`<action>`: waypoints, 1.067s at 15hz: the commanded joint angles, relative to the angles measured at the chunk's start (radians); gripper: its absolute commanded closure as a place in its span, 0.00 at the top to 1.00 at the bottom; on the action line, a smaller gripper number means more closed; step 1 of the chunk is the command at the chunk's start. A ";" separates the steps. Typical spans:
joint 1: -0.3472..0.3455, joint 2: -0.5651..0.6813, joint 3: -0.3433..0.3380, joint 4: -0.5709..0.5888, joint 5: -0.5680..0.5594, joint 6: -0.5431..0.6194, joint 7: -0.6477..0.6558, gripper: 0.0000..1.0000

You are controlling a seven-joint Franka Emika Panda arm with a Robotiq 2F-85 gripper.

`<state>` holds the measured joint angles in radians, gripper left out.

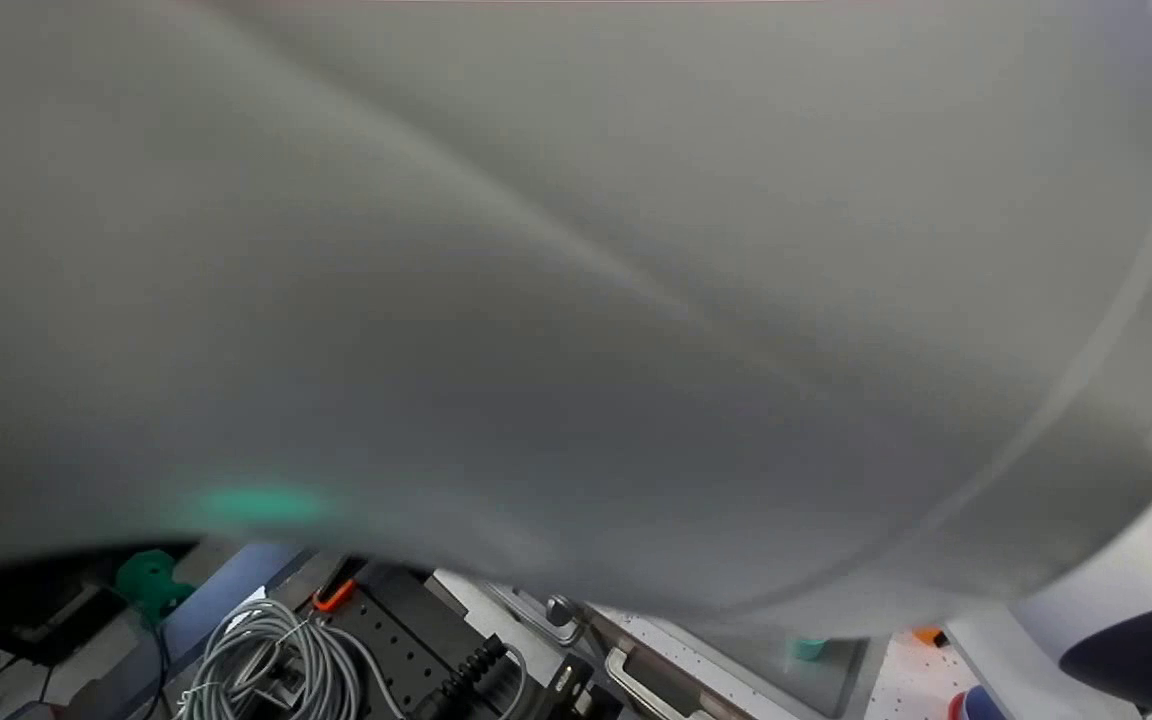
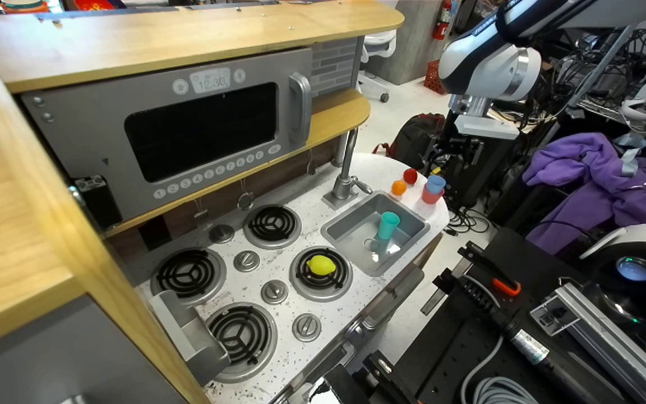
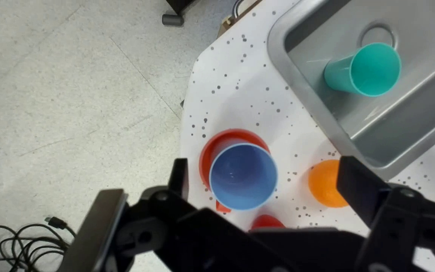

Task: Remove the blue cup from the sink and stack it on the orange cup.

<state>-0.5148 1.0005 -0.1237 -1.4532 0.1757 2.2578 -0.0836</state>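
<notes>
One blue cup [image 3: 244,177] stands inside the red-orange cup [image 2: 432,196], with its mouth upward, and both are on the white speckled counter [image 3: 240,94], near its rounded end and outside of the sink [image 2: 358,234]. Above them hangs the claw [image 3: 265,178]; its fingers [image 3: 179,177] are well apart, and in the wrist view the blue cup appears between them. Near the cups lie a round orange toy [image 3: 325,184] and a round red toy [image 2: 410,176], each partly hidden by the claw in the wrist view. One teal cup [image 2: 388,224] stands in the sink, and the silver faucet [image 2: 344,186] is just beside the sink. Farther along the counter, a yellow toy lemon [image 2: 321,265] rests on a black burner [image 2: 327,285], and a toy microwave [image 2: 205,129] is higher, above the back side. In an exterior view, a blurred grey surface [image 1: 536,300] covers most of the scene
</notes>
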 commanded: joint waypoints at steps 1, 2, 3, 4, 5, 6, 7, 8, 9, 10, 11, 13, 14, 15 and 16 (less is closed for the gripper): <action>0.008 -0.186 0.006 -0.231 -0.005 0.024 -0.110 1.00; 0.015 -0.220 0.006 -0.276 -0.019 0.040 -0.155 1.00; 0.023 -0.257 0.005 -0.323 -0.039 0.055 -0.208 1.00; 0.038 -0.289 0.003 -0.369 -0.055 0.078 -0.240 1.00; 0.055 -0.319 0.004 -0.415 -0.068 0.118 -0.264 1.00; 0.076 -0.348 0.006 -0.465 -0.086 0.152 -0.280 1.00; 0.098 -0.378 0.007 -0.515 -0.106 0.193 -0.293 1.00; 0.123 -0.402 0.012 -0.564 -0.128 0.238 -0.298 1.00; 0.149 -0.431 0.016 -0.617 -0.151 0.279 -0.300 1.00; 0.176 -0.457 0.024 -0.670 -0.172 0.336 -0.297 1.00; 0.204 -0.486 0.030 -0.724 -0.196 0.381 -0.293 1.00; 0.248 -0.549 0.058 -0.832 -0.229 0.466 -0.300 1.00; 0.255 -0.584 0.087 -0.882 -0.219 0.487 -0.305 1.00; 0.267 -0.613 0.101 -0.908 -0.193 0.436 -0.275 1.00; 0.289 -0.639 0.097 -0.930 -0.201 0.375 -0.255 1.00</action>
<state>-0.2534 0.4920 -0.0430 -2.2482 -0.0177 2.6897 -0.3616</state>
